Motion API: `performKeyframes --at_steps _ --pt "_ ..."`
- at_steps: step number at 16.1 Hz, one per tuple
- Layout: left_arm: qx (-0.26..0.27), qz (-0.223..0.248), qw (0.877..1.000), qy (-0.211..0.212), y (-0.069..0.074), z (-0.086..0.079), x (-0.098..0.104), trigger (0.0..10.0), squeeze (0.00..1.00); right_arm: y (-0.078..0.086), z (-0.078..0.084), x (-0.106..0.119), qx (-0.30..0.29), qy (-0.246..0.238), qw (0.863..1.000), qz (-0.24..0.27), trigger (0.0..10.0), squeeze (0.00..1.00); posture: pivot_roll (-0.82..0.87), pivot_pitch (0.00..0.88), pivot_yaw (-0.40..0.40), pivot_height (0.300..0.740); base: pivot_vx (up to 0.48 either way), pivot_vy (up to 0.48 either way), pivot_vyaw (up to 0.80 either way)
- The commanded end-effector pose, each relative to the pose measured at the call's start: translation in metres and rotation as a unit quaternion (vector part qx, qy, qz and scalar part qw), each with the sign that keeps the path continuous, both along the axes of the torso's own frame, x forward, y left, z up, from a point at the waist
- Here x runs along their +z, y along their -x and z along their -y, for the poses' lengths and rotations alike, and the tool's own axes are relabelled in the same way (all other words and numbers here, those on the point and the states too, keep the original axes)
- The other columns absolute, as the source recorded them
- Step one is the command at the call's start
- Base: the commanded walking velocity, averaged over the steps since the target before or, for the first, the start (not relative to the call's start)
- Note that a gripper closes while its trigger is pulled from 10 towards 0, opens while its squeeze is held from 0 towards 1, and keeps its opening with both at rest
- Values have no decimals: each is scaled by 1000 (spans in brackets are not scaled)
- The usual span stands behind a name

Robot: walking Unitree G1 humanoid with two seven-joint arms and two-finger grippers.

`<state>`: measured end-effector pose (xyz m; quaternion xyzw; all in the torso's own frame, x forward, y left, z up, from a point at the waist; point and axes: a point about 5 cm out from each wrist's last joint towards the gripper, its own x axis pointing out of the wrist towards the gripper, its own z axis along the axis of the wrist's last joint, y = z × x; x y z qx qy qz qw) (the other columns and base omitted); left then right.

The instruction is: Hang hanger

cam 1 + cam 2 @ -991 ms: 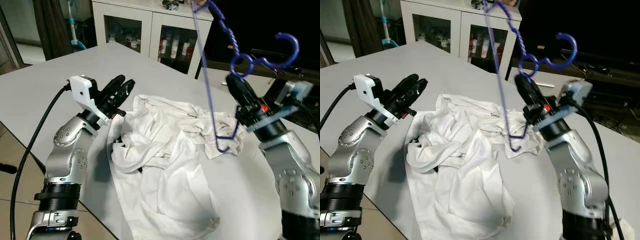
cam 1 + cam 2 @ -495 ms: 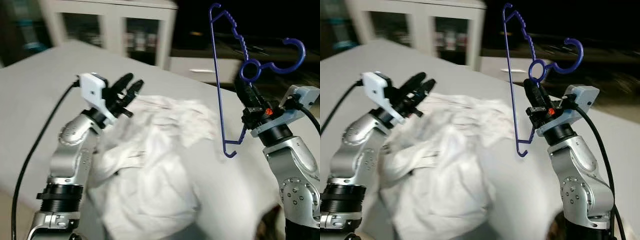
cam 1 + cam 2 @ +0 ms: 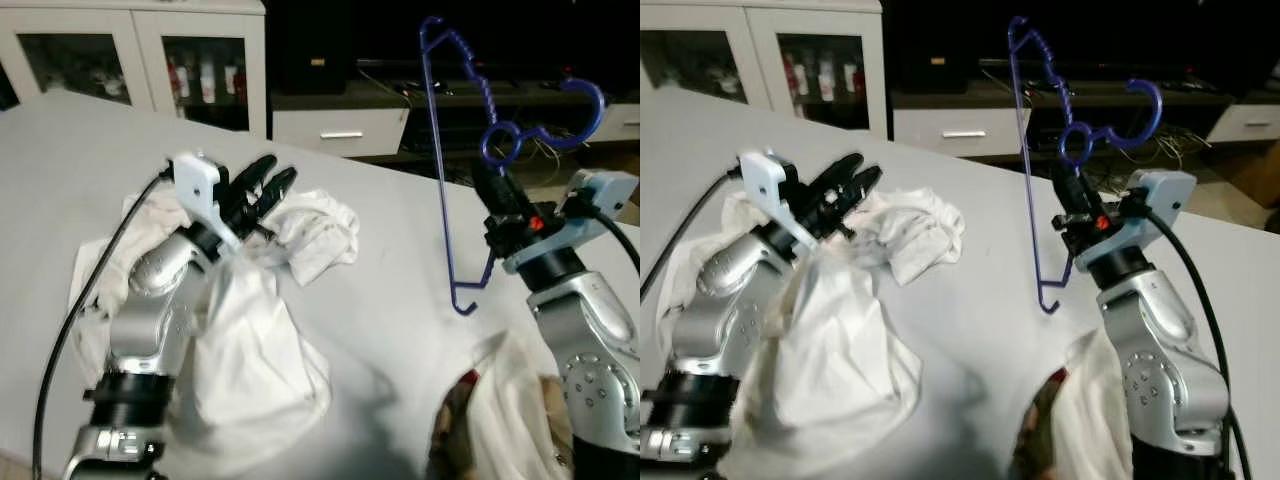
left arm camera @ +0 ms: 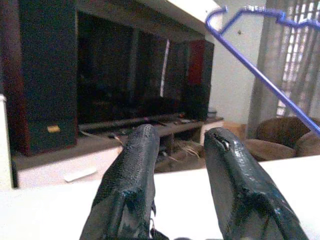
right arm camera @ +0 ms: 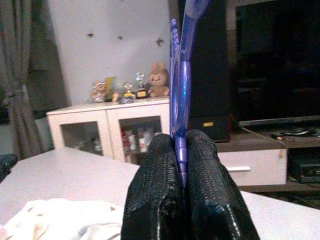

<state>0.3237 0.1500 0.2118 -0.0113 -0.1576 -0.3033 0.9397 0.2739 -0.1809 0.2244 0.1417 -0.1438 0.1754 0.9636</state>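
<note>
Surface [image 3: 380, 270], white, carrying a crumpled white shirt [image 3: 240, 330] toward its near left edge, under the left gripper [image 3: 268, 184], whose fingers stand slightly apart and hold nothing. Blue hanger [image 3: 455, 170], aloft over the right side, hook up, neck pinched by the right gripper [image 3: 1070, 190], fingers closed tight. Advice: keep it upright and the pinch firm; no rail yet visible.
</note>
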Motion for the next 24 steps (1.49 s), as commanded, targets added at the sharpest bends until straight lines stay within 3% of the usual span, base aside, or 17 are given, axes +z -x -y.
performKeyframes --at_steps 1,21,24 --pt "-1 2 1000 -12 0 1 0 10000 0 -1 2 4 -5 6 1000 10 0 0 -42 17 -73 740 0 0 0" --pt "-4 4 1000 -17 -3 4 0 10000 0 -5 -1 8 5 7 1000 22 0 0 -33 0 -71 740 0 -428 0" --pt "-1 -13 1000 5 -5 2 0 10000 0 -7 1 7 4 11 1000 20 0 0 -29 0 -71 740 0 0 0"
